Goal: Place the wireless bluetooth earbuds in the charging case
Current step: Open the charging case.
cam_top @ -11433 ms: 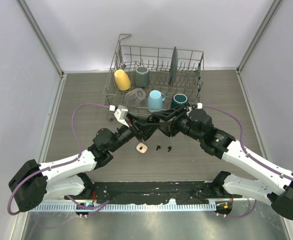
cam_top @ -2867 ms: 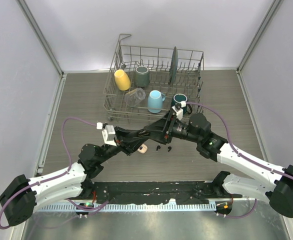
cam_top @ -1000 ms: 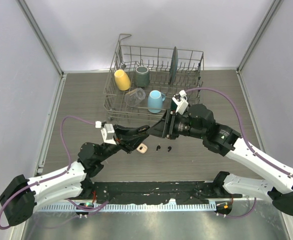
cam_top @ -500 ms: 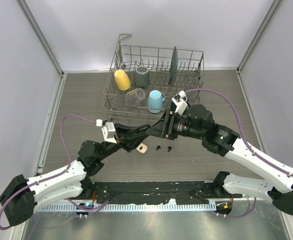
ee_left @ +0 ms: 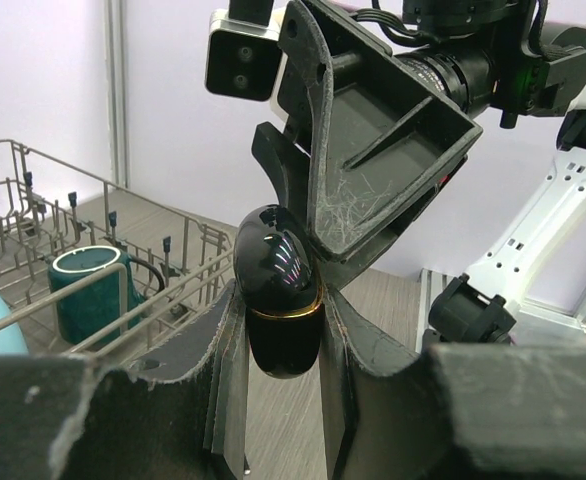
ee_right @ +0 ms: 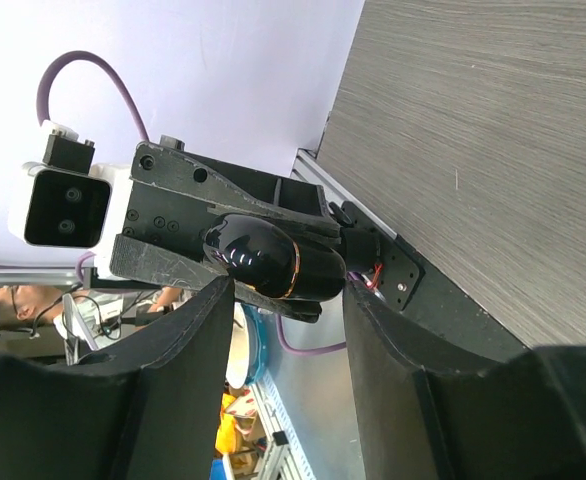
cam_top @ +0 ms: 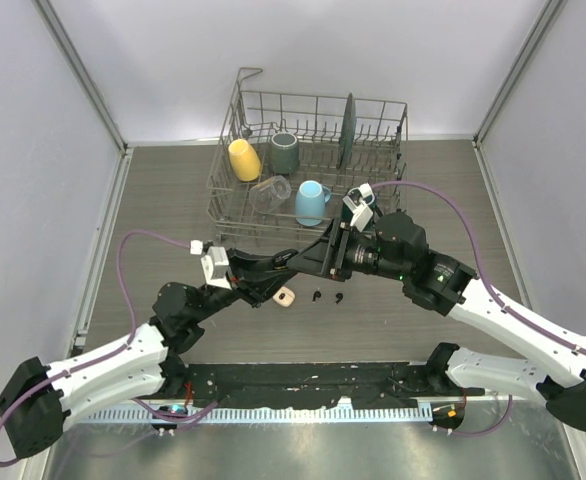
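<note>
The charging case (ee_left: pixel 278 290) is glossy black with a thin gold band. My left gripper (ee_left: pixel 278 330) is shut on its lower half, holding it above the table. In the right wrist view the case (ee_right: pixel 263 258) lies crosswise just past the tips of my right gripper (ee_right: pixel 288 285). Its jaws stand apart with nothing between the pads, and I cannot tell if a fingertip touches the case. From above, both grippers meet tip to tip, left gripper (cam_top: pixel 298 263) and right gripper (cam_top: pixel 325 262). Two black earbuds (cam_top: pixel 317 296) (cam_top: pixel 338 297) lie on the table below them.
A small cream piece (cam_top: pixel 284 297) lies left of the earbuds. The wire dish rack (cam_top: pixel 235 150) stands behind, with a yellow mug (cam_top: pixel 243 159), grey mug (cam_top: pixel 284 152), blue mug (cam_top: pixel 311 201), dark green mug (cam_top: pixel 357 203), a glass and a plate.
The left arm has shifted slightly. My left gripper has closed on the case, and the right jaws keep the same gap at the case.
</note>
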Controlling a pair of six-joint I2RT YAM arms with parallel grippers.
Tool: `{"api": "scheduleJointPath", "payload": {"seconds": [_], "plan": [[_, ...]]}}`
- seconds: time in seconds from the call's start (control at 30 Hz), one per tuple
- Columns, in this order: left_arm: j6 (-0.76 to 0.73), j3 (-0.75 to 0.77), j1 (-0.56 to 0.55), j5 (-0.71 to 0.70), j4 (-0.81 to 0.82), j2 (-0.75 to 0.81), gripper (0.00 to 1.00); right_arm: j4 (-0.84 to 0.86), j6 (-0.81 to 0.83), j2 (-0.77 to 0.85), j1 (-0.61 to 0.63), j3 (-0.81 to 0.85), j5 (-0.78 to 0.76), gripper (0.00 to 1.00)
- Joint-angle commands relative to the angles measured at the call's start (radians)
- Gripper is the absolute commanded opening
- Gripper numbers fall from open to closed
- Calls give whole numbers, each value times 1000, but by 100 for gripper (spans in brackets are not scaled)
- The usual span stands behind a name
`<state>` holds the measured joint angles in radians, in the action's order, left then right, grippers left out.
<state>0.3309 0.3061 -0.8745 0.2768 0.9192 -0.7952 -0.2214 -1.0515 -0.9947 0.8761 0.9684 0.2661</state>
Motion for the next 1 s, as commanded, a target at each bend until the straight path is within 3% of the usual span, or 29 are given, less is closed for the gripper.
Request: {"api": "scheduleJointPath", "payload": {"seconds": [0.0,0.53,0.77,0.97], "plan": [[-13,18,-17,91,23,28,0,103,-22,8,-5,0,-44,52],[-30,5,-15,84,-19,62,0,119,-53,5,-23,4,-38,56],[-49,-35,-17,15,-25,99,0,114,1,53,-26,41,-53,57],[-69,-50,-17,-31,-54,140,0,-70,85,113,-34,87,-219,57]]}}
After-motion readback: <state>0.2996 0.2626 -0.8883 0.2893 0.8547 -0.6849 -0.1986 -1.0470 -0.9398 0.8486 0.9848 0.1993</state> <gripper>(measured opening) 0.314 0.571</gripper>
